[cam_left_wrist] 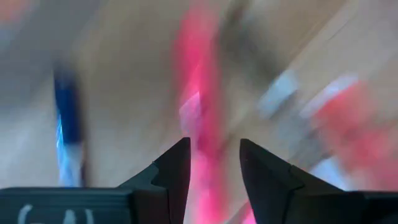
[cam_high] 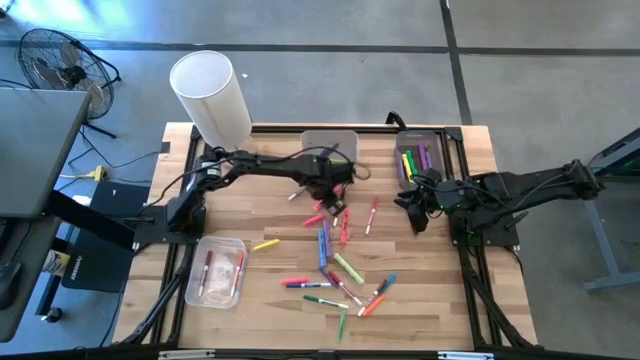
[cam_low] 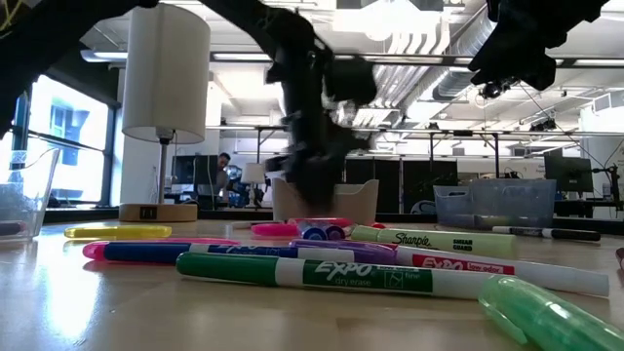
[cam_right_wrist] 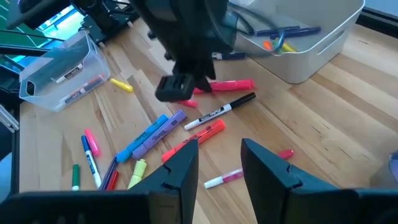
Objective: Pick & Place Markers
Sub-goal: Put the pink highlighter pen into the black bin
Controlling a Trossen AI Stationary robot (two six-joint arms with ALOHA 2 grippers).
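Note:
Many markers [cam_high: 335, 265] in pink, red, blue, green, purple and orange lie scattered flat on the wooden table [cam_high: 440, 290]. My left gripper [cam_left_wrist: 214, 146] points down over the far end of the scatter, open, with a pink marker [cam_left_wrist: 199, 93] blurred just below the gap between its fingers. The right wrist view shows this gripper [cam_right_wrist: 180, 90] low over the table beside a pink marker [cam_right_wrist: 233, 85]. My right gripper [cam_right_wrist: 219, 146] hangs open and empty above the table's right side [cam_high: 415, 220].
A clear bin [cam_high: 215, 270] with a few markers stands near left, a second bin [cam_high: 330, 145] at far centre, a third [cam_high: 420, 155] with green, yellow and purple markers at far right. A white lamp shade [cam_high: 210, 95] rises at far left.

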